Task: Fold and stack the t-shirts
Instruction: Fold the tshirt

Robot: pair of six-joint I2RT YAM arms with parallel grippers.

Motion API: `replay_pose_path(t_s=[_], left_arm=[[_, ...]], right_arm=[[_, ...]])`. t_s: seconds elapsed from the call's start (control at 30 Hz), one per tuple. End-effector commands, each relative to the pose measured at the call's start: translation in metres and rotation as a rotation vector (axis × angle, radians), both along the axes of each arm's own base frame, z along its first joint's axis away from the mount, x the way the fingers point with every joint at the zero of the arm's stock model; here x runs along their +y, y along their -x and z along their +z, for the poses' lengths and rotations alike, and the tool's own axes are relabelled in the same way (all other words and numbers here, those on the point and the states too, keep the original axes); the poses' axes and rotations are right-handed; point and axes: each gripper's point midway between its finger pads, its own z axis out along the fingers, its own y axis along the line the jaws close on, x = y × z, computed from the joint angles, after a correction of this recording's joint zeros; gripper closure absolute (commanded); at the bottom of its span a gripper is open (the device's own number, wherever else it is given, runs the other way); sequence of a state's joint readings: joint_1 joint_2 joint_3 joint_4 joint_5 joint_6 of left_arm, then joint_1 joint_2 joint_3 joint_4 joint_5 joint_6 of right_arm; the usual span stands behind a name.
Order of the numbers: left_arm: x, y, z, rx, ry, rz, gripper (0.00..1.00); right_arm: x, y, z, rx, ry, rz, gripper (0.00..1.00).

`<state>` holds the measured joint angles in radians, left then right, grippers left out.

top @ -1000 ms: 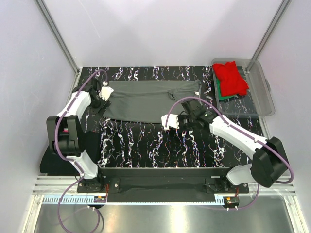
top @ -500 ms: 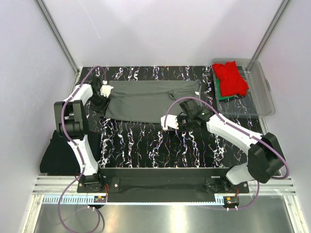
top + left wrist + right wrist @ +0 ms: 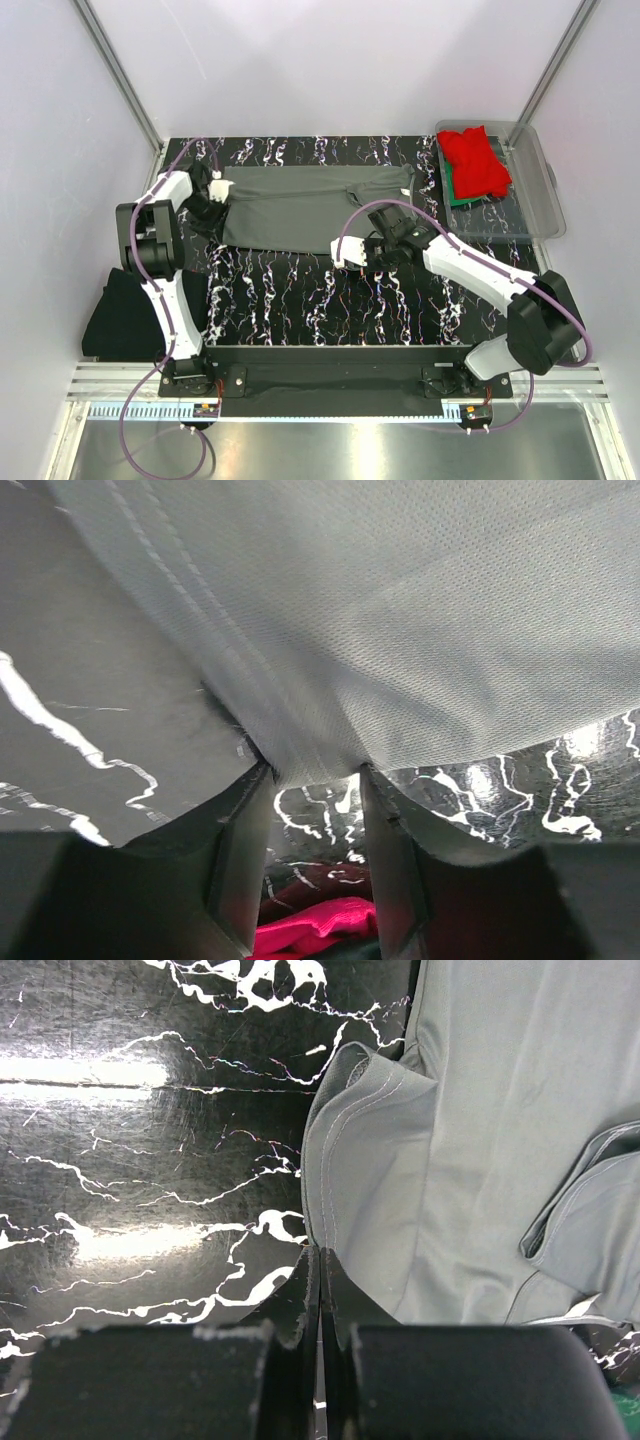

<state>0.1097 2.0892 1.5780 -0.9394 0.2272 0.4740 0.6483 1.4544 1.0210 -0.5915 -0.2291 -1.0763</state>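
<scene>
Lying flat on the 12 o'clock side of the table [image 3: 320,300], the dark grey t-shirt [image 3: 300,205] has the left gripper [image 3: 312,778] at its 9 o'clock edge. The hem sits between its parted fingers, but I cannot tell if it pinches. The right gripper [image 3: 320,1255] is clenched tight at the 5 o'clock edge. The tub [image 3: 540,205] stands at 3 o'clock. The table spreads wide toward 6 o'clock.

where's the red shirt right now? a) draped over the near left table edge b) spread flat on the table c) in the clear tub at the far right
c: the red t-shirt lies bunched in the clear tub; the one spread on the table is the dark grey t-shirt.
</scene>
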Motion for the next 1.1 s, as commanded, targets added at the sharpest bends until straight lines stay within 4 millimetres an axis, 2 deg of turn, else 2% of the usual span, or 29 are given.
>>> replay_pose_path(t_s=[0.0, 0.17, 0.27, 0.3, 0.43, 0.53, 0.7, 0.83, 1.07], left_arm=[[-0.006, -0.002, 0.005, 0.007, 0.045, 0.014, 0.58], [-0.006, -0.001, 0.003, 0.014, 0.049, 0.015, 0.62], [-0.008, 0.000, 0.004, 0.018, 0.059, 0.016, 0.82], [-0.008, 0.002, 0.006, 0.021, 0.058, 0.010, 1.00], [-0.008, 0.003, 0.022, -0.005, 0.059, -0.003, 1.00], [-0.006, -0.002, 0.040, -0.048, 0.051, -0.008, 1.00], [-0.005, -0.012, 0.072, -0.099, 0.041, -0.017, 1.00], [-0.005, -0.021, 0.089, -0.124, 0.042, -0.012, 1.00], [-0.004, -0.032, 0.093, -0.119, 0.043, -0.005, 1.00]], right_arm=[[0.003, -0.007, 0.006, -0.022, -0.014, -0.025, 1.00], [0.002, -0.007, 0.005, -0.025, -0.017, -0.035, 1.00], [0.001, -0.008, 0.005, -0.030, -0.019, -0.044, 1.00], [0.000, -0.009, 0.005, -0.035, -0.014, -0.050, 1.00], [-0.006, -0.017, 0.013, -0.079, -0.016, -0.091, 1.00], [-0.012, -0.028, 0.027, -0.119, -0.028, -0.137, 1.00], [-0.025, -0.057, 0.059, -0.200, -0.057, -0.215, 1.00], [-0.029, -0.076, 0.079, -0.251, -0.078, -0.245, 1.00], [-0.032, -0.111, 0.099, -0.326, -0.098, -0.283, 1.00]])
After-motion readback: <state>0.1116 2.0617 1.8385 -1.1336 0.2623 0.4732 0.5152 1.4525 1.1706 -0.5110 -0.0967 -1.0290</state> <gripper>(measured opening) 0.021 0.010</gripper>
